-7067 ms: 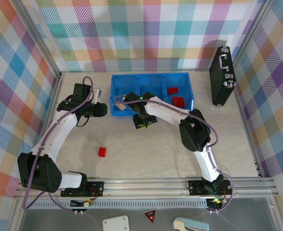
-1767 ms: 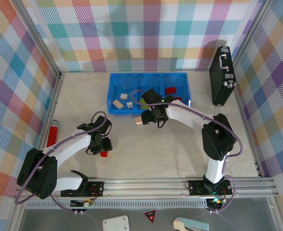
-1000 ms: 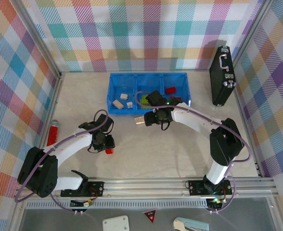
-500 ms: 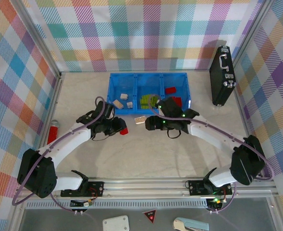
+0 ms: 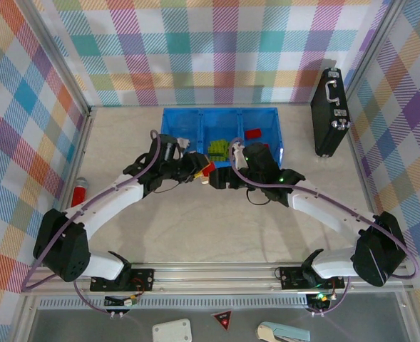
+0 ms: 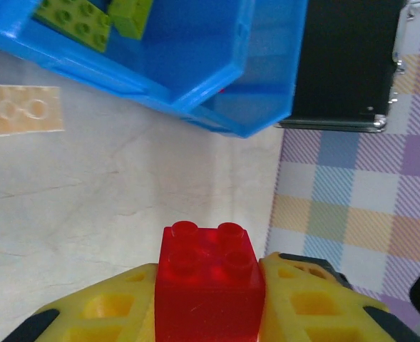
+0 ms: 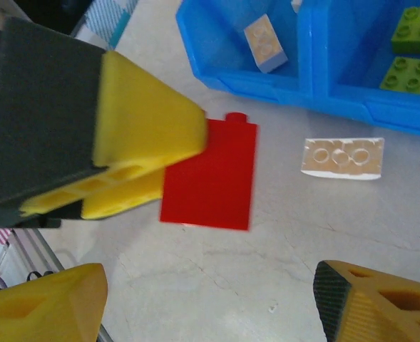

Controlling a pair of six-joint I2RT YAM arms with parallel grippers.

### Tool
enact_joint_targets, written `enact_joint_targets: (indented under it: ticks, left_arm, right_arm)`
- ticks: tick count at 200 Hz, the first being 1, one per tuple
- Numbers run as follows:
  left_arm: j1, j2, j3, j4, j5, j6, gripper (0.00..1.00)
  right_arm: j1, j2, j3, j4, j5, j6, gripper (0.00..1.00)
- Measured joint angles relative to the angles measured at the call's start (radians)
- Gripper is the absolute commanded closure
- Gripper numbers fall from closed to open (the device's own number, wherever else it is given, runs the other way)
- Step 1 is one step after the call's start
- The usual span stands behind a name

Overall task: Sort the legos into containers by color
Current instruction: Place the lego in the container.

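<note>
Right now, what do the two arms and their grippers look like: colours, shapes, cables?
The left arm and the right arm have white links, black joint housings and a thin purple cable along each. The left gripper and right gripper have wedge-shaped yellow fingers with hollow cut-outs and black parts.

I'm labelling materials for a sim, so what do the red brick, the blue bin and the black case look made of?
Red brick: likely hard plastic, smooth semi-gloss, moulded studs.
Blue bin: likely moulded plastic, glossy highlights on its walls.
Black case: dark matte shell, material unclear; shiny metal-looking handle and trim.
</note>
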Motion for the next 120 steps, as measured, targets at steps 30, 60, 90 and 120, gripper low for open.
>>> enact_joint_targets:
  ticks: [30, 60, 90, 120]
  left_arm:
    - [-0.022, 0.022, 0.016, 0.061, 0.023, -0.051, 0.68]
    - [-0.040, 0.029, 0.018, 0.103, 0.036, -0.085, 0.68]
    - [-0.051, 0.029, 0.023, 0.117, 0.040, -0.101, 0.67]
    - [-0.053, 0.029, 0.023, 0.117, 0.040, -0.104, 0.67]
  right_arm:
    - [0.000, 0.000, 0.000, 0.025, -0.002, -0.004, 0.32]
    - [0.000, 0.000, 0.000, 0.025, 0.015, -0.007, 0.41]
    - [0.000, 0.000, 0.000, 0.024, 0.057, -0.007, 0.46]
    - [0.000, 0.000, 0.000, 0.024, 0.117, -0.011, 0.51]
